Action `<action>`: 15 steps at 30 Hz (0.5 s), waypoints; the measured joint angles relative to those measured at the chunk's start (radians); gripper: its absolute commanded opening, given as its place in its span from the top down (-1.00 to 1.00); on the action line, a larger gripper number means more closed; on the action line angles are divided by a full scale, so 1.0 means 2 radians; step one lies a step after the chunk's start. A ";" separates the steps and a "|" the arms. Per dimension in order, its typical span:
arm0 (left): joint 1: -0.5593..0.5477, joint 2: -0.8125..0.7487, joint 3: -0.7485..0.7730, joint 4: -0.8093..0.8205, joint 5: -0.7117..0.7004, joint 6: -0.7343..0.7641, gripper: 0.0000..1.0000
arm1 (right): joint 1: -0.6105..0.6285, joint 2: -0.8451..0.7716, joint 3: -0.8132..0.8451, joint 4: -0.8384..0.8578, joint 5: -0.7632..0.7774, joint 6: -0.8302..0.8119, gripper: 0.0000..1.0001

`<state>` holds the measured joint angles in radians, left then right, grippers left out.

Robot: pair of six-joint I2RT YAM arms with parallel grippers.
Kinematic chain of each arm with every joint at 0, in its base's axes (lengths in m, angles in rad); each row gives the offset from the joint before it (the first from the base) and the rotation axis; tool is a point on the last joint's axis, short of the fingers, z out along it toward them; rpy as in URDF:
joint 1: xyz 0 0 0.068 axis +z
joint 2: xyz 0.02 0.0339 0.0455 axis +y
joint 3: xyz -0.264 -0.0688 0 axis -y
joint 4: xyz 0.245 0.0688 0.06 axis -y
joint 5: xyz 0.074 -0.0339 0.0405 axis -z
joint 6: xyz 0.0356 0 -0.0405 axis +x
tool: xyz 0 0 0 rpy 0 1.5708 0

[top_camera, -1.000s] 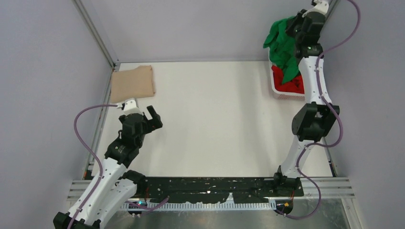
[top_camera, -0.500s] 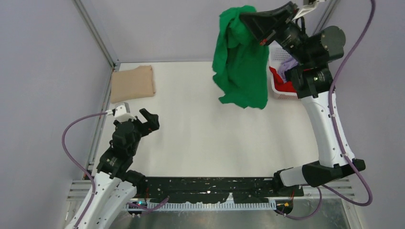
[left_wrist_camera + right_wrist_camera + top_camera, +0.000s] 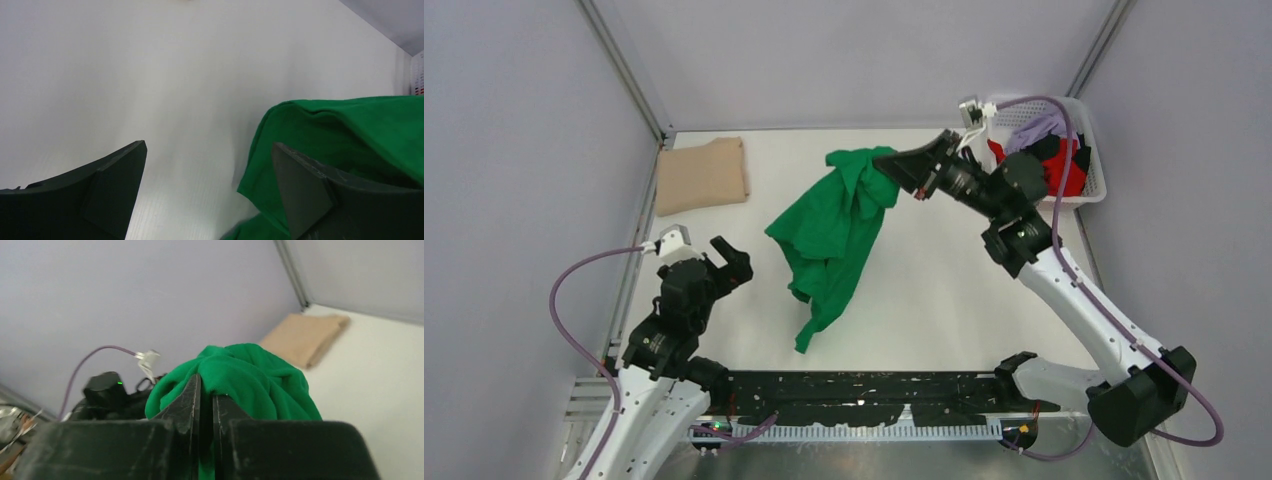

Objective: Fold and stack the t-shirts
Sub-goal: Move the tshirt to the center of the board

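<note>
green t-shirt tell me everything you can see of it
The green t-shirt is soft, bright plain cloth, unfolded and crumpled into long drooping folds. The right gripper is shut on a bunched part at its top, so it hangs slanting over the middle of the white table; its lower tail seems to reach the surface. No neck label shows.

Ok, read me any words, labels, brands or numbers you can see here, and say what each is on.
No readable text anywhere. The bright green cloth t-shirt, pinched in the right claw, shows no print or label in these views; the folded tan cloth t-shirt and the white plastic lattice basket are plain too.
</note>
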<state>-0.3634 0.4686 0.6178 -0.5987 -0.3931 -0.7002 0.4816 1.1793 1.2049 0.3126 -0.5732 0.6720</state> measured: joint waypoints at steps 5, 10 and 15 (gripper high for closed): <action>0.000 0.024 0.000 -0.002 0.003 -0.007 -0.99 | -0.051 -0.069 -0.211 -0.008 0.101 -0.005 0.74; 0.000 0.084 0.000 0.013 0.032 -0.012 -0.99 | -0.167 -0.053 -0.329 -0.075 0.204 -0.015 -0.91; 0.000 0.153 0.000 0.045 0.075 -0.012 -0.99 | -0.183 -0.054 -0.314 -0.178 0.309 -0.060 -0.91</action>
<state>-0.3634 0.7738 0.6174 -0.5079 -0.2424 -0.7250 0.1146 1.0721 0.5777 -0.0429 0.0452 0.5529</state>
